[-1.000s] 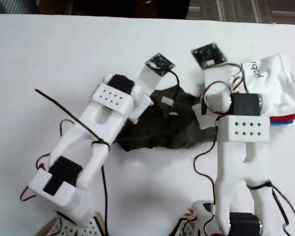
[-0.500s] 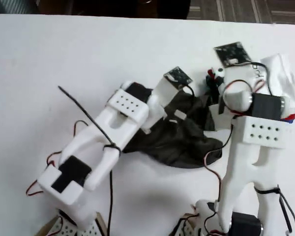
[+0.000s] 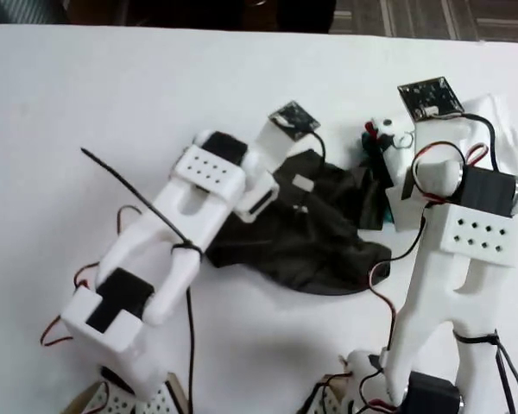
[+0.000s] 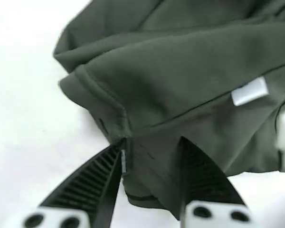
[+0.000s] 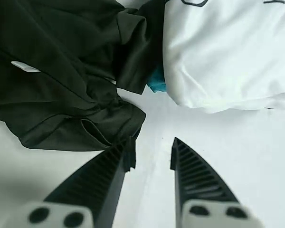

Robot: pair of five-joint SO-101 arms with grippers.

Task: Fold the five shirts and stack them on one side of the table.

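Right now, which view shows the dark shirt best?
The high view: the dark shirt lies crumpled, its outline mostly visible. The left wrist view shows its hem and label close up; the right wrist view, a bunched edge beside a white shirt.

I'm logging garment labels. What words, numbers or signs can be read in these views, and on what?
White fabric shirt: dark lettering cut off at the right wrist view's edge, unreadable.
Small white tag on the black fabric shirt: too blurred to read.
No other text can be read.
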